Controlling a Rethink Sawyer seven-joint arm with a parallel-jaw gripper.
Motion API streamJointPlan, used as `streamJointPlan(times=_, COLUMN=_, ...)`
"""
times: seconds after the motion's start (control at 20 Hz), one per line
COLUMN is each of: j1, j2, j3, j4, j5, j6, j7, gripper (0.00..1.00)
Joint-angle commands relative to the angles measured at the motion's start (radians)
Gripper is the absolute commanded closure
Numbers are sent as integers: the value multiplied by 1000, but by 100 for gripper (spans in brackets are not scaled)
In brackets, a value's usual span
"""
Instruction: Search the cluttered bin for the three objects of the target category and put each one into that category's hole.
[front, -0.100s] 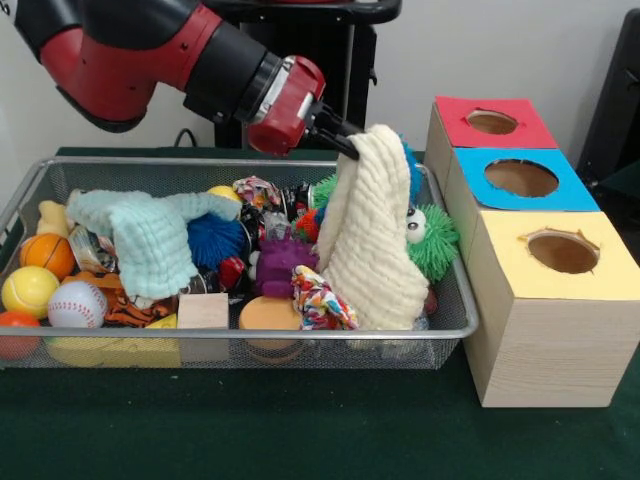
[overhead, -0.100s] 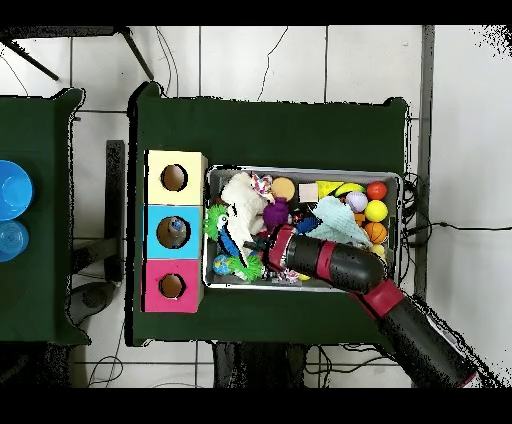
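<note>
1. Dark green cloth covers the table (front, -0.100s: 300, 430), which stands on a pale tiled floor (overhead, -0.100s: 300, 60).
2. On it sits a wire mesh bin (front, -0.100s: 455, 320) crowded with toys and cloths.
3. Inside the bin lie a cream cloth (front, -0.100s: 375, 250), a pale blue cloth (front, -0.100s: 150, 235), a blue spiky ball (front, -0.100s: 215, 240), a green googly-eyed puffer toy (front, -0.100s: 432, 238), a purple toy (front, -0.100s: 283, 262), a knotted patterned rope (front, -0.100s: 320, 300), a wooden block (front, -0.100s: 203, 311) and a tiger-striped toy (front, -0.100s: 130, 308).
4. Balls at one end of the bin: one baseball (front, -0.100s: 77, 304), one basketball-patterned ball (front, -0.100s: 47, 254), one yellow ball (front, -0.100s: 28, 291) and one plain orange ball (front, -0.100s: 15, 325), half hidden at the rim.
5. Beside the bin stand three wooden boxes in a row, each with one round hole: a red-topped box (front, -0.100s: 490, 122), a blue-topped box (front, -0.100s: 522, 178) and a yellow-topped box (front, -0.100s: 560, 255).
6. The tool (front, -0.100s: 350, 140) is clamped on the top edge of the cream cloth, which hangs draped down into the bin at the end nearest the boxes.
7. No writing can be read.
</note>
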Motion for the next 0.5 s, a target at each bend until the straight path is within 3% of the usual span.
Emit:
streamJointPlan(times=0.05, j1=10, j2=0, j3=70, j4=-43, j5=53, j6=180, j7=10, gripper=100)
streamJointPlan(times=0.5, j1=23, j2=-83, j3=66, j4=-101, j5=81, j6=382, j7=10, gripper=100)
